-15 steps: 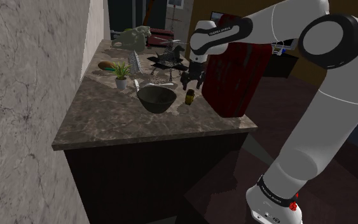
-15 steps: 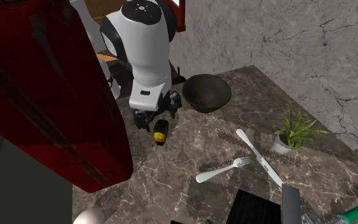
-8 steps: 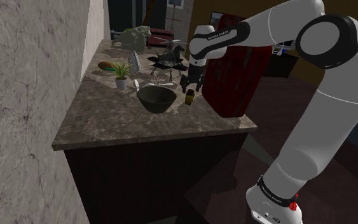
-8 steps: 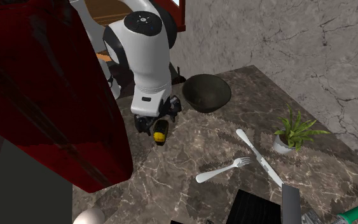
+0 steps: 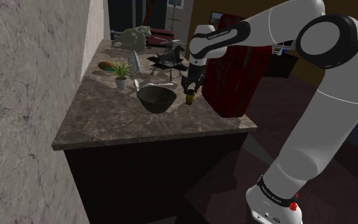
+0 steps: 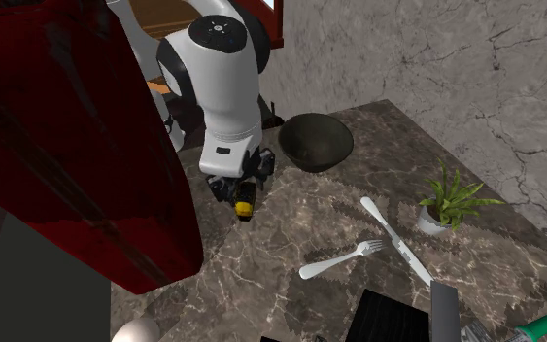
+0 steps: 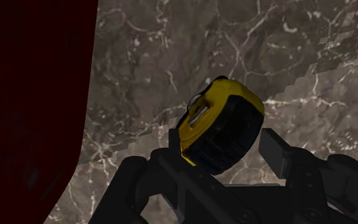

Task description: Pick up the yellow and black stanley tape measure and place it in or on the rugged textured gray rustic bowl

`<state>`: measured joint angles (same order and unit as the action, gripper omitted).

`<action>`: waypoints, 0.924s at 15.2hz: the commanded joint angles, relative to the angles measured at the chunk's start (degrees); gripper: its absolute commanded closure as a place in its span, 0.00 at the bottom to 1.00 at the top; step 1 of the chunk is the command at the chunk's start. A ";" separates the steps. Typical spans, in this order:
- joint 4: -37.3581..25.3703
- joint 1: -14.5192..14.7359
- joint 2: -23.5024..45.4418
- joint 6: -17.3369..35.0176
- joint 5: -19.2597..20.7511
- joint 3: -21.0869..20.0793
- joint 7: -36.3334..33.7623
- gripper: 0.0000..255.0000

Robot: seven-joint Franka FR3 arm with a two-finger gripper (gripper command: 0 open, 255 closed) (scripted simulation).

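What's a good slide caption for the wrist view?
Open jaws bracket the yellow and black tape measure lying on the marbled countertop.

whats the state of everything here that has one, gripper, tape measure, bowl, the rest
gripper: open, straddling the tape measure
tape measure: resting on the counter, not clasped
bowl: upright, empty
potted plant: upright
fork: lying flat
knife: lying flat beside the fork
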<state>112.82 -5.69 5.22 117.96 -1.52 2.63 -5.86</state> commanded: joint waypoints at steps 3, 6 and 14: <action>0.04 0.00 0.12 -0.02 -0.02 -0.01 0.03 1.00; -0.30 0.02 -0.14 -0.62 0.01 -0.01 -0.03 1.00; -4.56 0.02 -1.76 -6.49 0.15 0.00 -0.21 1.00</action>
<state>108.81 -5.69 3.62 112.19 -1.38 2.65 -6.00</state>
